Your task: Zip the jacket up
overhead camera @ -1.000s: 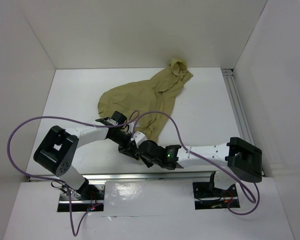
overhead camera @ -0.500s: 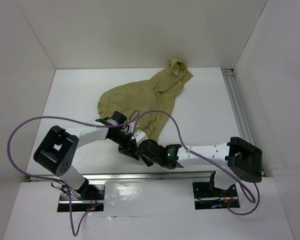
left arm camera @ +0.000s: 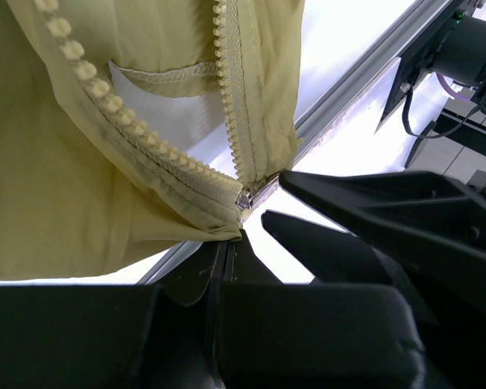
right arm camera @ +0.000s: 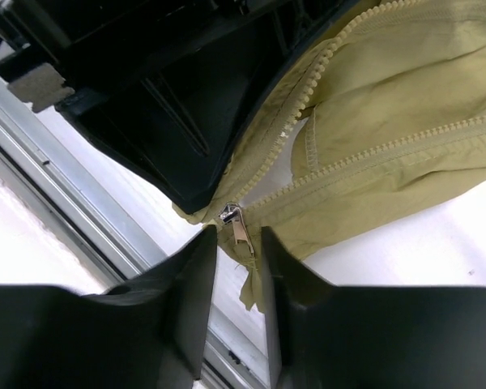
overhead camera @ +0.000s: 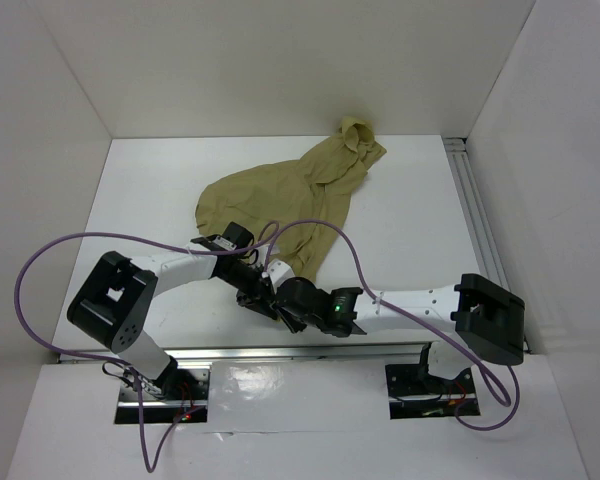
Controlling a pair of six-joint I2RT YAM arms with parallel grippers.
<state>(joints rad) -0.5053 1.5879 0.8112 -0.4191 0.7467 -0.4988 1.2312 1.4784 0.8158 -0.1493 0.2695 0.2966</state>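
The olive-tan jacket [overhead camera: 280,195] lies in a heap mid-table, hood at the far right, its lower end drawn toward the arms. Its zipper is open in a V in the left wrist view [left arm camera: 81,162] and the right wrist view [right arm camera: 405,121]. The metal slider [left arm camera: 255,194] sits at the bottom of the teeth. My left gripper [left arm camera: 229,239] is shut on the jacket's bottom hem just below the slider. My right gripper [right arm camera: 239,243] is open by a narrow gap, its fingertips on either side of the zipper pull [right arm camera: 241,231]. The two grippers meet near the table's front edge [overhead camera: 270,297].
An aluminium rail [overhead camera: 300,352] runs along the near edge, right below the grippers. Another rail [overhead camera: 475,210] runs along the right side. Purple cables [overhead camera: 50,262] loop over both arms. White walls enclose the table on three sides.
My right gripper has opened slightly and hardly moved from its place. The jacket and the left arm have barely moved.
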